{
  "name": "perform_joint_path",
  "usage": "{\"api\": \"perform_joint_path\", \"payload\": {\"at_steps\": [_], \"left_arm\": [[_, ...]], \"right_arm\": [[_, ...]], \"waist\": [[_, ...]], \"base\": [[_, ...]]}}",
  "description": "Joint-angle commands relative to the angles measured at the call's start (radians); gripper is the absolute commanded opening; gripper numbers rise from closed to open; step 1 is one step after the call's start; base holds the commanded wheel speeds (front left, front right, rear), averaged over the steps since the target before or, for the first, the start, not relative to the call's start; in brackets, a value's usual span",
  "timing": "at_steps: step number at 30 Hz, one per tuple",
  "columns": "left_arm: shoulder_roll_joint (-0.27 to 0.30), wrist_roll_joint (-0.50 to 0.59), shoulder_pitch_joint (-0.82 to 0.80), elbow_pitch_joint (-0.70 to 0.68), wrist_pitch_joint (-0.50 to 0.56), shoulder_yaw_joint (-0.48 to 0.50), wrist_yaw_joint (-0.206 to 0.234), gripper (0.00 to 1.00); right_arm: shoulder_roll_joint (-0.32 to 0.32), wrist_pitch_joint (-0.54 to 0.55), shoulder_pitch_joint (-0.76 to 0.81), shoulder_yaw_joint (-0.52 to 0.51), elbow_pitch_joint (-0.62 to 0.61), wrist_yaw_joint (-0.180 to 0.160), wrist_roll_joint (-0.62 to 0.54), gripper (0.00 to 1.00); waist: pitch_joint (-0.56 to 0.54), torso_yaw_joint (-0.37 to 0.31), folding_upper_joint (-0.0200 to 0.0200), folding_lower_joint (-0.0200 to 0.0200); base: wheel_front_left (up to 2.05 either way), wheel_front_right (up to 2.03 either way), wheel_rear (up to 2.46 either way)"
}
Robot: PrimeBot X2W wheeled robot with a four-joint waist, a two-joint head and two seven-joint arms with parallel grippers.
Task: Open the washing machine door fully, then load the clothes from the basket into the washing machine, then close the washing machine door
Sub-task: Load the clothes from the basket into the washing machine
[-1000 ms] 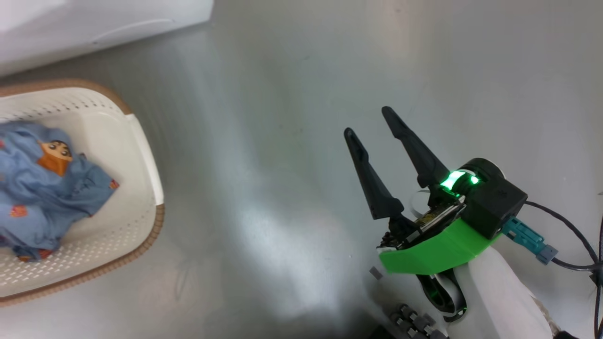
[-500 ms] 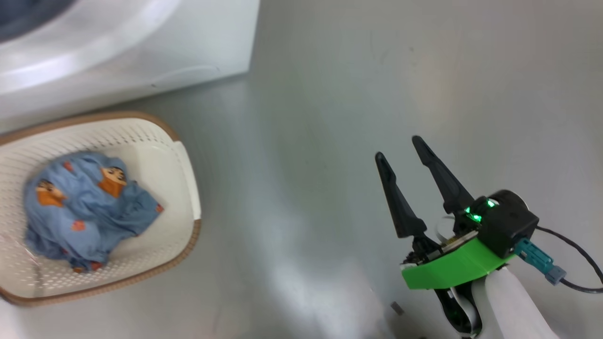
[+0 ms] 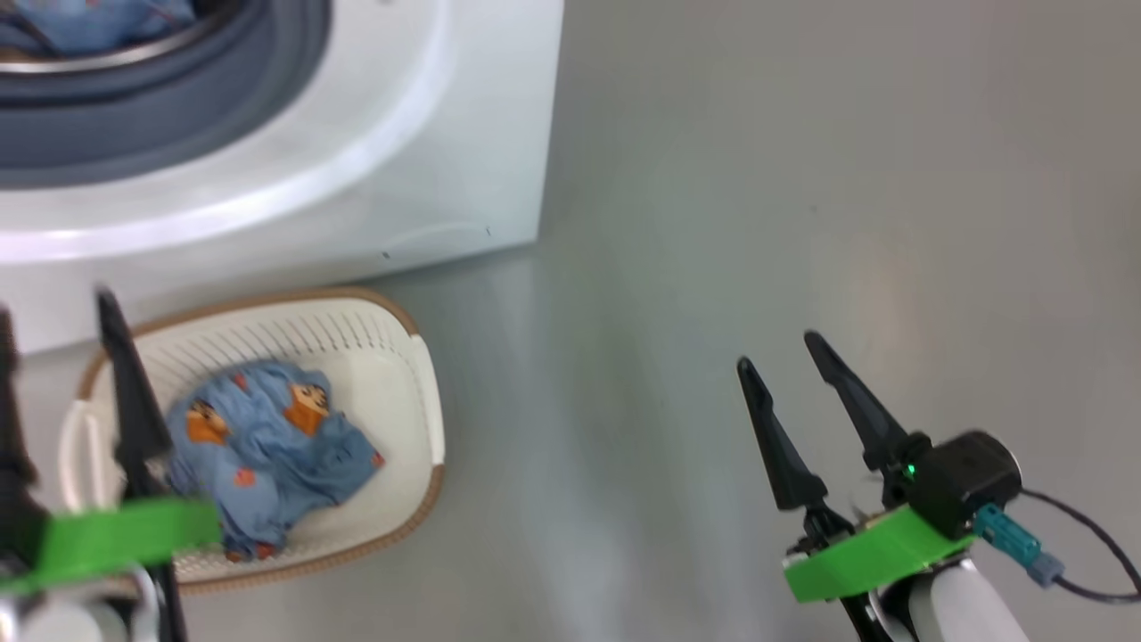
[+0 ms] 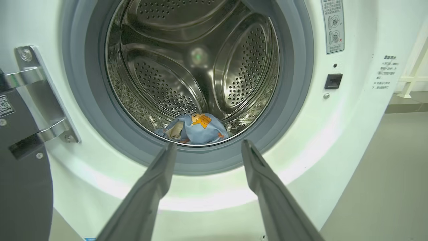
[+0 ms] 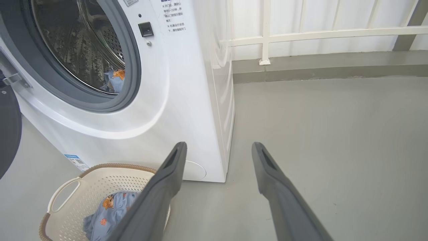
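Grippers, two: I log the left gripper spread wide and empty, pointing at the drum mouth; the right gripper likewise wide and empty, above bare floor. I count the clothes in two lots: one garment low in the drum, the rest bundled in the basket. That basket sits on the floor just beside the washing machine front; the washing machine door hangs open.

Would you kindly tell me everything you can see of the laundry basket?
The basket is cream-white perforated plastic, rounded-rectangular, with a brown woven-look rim and a loop handle at its side. It stands upright on the grey floor, just in front of the washing machine, and holds a crumpled blue garment printed with orange cartoon figures.
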Motion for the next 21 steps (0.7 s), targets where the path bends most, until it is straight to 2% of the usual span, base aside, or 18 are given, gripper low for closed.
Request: {"api": "perform_joint_path", "payload": {"at_steps": [1, 7, 14, 21], "left_arm": [[0.02, 0.013, 0.043, -0.046, -0.012, 0.028, 0.015, 1.0], [-0.021, 0.012, 0.183, -0.071, -0.022, -0.012, 0.028, 1.0], [-0.038, 0.001, 0.283, -0.044, -0.028, -0.054, 0.004, 1.0], [-0.04, -0.002, 0.311, -0.012, -0.03, -0.081, -0.017, 1.0]], "right_arm": [[-0.004, -0.006, 0.037, 0.013, -0.018, 0.006, -0.01, 1.0], [-0.019, 0.032, 0.102, -0.004, -0.036, 0.006, -0.031, 1.0], [-0.024, 0.082, 0.188, -0.045, -0.082, 0.006, -0.045, 1.0], [-0.02, 0.117, 0.244, -0.063, -0.117, 0.006, -0.056, 1.0]], "waist": [[-0.105, 0.041, 0.0, 0.0], [-0.214, 0.072, 0.0, 0.0], [-0.309, 0.11, 0.0, 0.0], [-0.369, 0.135, 0.0, 0.0]], "base": [[0.0, 0.0, 0.0], [0.0, 0.0, 0.0], [0.0, 0.0, 0.0], [0.0, 0.0, 0.0]]}}
